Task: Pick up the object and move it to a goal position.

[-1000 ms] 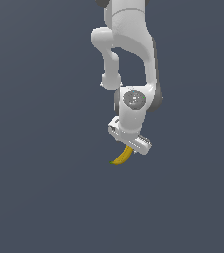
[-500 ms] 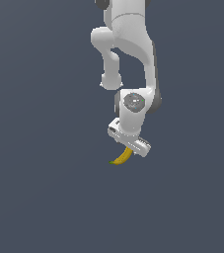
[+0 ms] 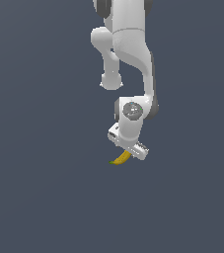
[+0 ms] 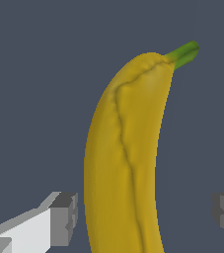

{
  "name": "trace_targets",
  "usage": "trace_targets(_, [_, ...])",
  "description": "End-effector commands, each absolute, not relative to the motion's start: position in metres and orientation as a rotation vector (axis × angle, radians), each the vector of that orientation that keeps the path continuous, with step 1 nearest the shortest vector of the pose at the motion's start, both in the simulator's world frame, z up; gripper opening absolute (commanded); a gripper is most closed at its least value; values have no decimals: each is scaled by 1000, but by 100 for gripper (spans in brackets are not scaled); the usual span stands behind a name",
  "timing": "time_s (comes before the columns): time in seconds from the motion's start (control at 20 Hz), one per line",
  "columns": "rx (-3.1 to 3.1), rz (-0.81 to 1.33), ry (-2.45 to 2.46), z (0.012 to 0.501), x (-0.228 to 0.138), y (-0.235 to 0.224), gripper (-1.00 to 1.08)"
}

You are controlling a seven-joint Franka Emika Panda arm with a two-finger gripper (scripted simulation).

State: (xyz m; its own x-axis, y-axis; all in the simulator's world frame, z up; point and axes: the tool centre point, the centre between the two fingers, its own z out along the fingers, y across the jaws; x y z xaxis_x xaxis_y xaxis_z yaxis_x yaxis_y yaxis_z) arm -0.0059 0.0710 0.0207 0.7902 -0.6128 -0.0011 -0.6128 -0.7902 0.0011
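Observation:
The object, a small curved yellow banana [image 3: 120,159] with a greenish tip, sits just under the white hand in the exterior view. Whether it rests on the dark ground I cannot tell. My gripper [image 3: 126,153] stands over it, tilted, and covers its upper end. In the wrist view the banana [image 4: 123,163] runs lengthwise between the two grey fingertips [image 4: 64,217], its green stem pointing away. The gripper [image 4: 145,215] is open. One fingertip is close to the banana's side and the other stands well apart from it. Neither visibly presses on it.
A plain dark grey-blue ground [image 3: 39,197] fills both views. The arm's white links [image 3: 130,49] rise above the gripper toward the top of the exterior view.
The hand has sunk slightly toward the banana and the upper arm has shifted a little. The banana has stayed where it was.

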Motion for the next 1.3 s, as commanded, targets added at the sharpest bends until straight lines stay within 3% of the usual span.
trace_targets(0.0, [2972, 0, -1018, 19, -5, 71, 100])
trace_targets(0.05, [2972, 0, -1018, 19, -5, 71, -100])
trace_targets(0.75, [2974, 2, -1016, 24, -4, 71, -100])
trace_targets(1.25, [2974, 2, -1016, 76, -5, 54, -100])
